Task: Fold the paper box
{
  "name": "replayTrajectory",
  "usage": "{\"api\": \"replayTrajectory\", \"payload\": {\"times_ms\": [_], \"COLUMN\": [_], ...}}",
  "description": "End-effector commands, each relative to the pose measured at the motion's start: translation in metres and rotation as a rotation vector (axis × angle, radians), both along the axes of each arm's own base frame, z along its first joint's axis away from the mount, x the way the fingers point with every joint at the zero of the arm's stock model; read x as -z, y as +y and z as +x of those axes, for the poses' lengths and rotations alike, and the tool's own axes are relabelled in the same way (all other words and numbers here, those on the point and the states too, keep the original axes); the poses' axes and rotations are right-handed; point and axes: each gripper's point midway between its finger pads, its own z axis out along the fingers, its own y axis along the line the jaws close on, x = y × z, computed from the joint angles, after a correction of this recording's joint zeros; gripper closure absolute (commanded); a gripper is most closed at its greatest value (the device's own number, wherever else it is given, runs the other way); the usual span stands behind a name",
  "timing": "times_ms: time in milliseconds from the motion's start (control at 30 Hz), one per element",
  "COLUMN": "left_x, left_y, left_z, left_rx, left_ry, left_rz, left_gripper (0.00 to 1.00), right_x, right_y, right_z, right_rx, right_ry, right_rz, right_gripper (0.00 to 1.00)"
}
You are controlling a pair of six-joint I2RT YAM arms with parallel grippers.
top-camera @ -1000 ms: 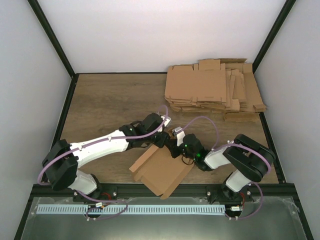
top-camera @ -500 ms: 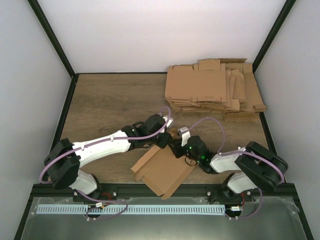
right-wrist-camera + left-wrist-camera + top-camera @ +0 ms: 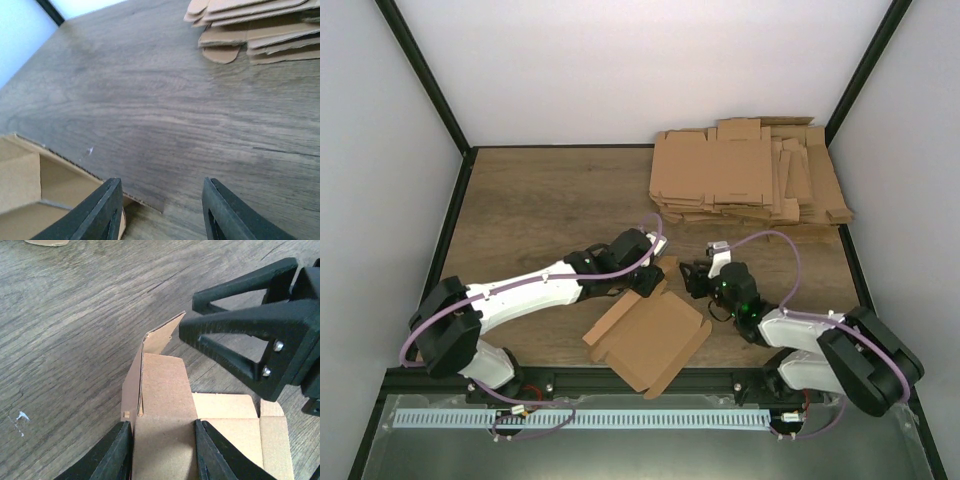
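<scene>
Brown cardboard blanks (image 3: 740, 180) piled, table's (image 3: 540, 210) far right corner.
My left gripper (image 3: 161, 440) pinches brown cardboard paper box (image 3: 650, 340); right gripper (image 3: 161, 195) spread.

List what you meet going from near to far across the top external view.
Slotted rail → paper box → pile of flat cardboard blanks → white back wall.
</scene>
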Motion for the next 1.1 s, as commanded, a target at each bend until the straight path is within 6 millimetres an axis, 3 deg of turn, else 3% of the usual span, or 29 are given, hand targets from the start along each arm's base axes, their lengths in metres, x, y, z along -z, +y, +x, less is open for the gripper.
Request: {"api": "replayTrajectory", "payload": {"times_ms": [0,333,567,800,900,1067], "left_x": [0.032,0.033,0.033,0.035,0.035,0.037], "left_y": [0.011,0.013,0.014,0.016,0.016,0.016], "left_z": [-0.016,-0.016,-0.017,-0.017,-0.016,-0.016], "left_rx": [0.017,0.015,0.024,0.030,0.028,0.031], "left_ry": [0.089,0.088,0.081,0.076,0.074,0.077], "left_rz": [0.101,0.105,0.114,0.126,0.128,0.132], "left_gripper": [0.64,0.64,0.64,0.64,0.64,0.64], "right_x": [-0.004,-0.003,-0.013,-0.006,0.001,0.006], "right_y": [0.013,0.041,0.065,0.068,0.069,0.072], "right_z": [0.007,0.014,0.005,-0.011,-0.018,-0.029], "right_rx": [-0.080,-0.236,-0.405,-0.452,-0.431,-0.397], "right_ry": [-0.028,-0.119,-0.185,-0.129,-0.081,-0.056], "right_rz": [-0.056,-0.124,-0.121,-0.093,-0.106,-0.145], "right_gripper": [0.54,0.57,0.55,0.77,0.98,0.99]}}
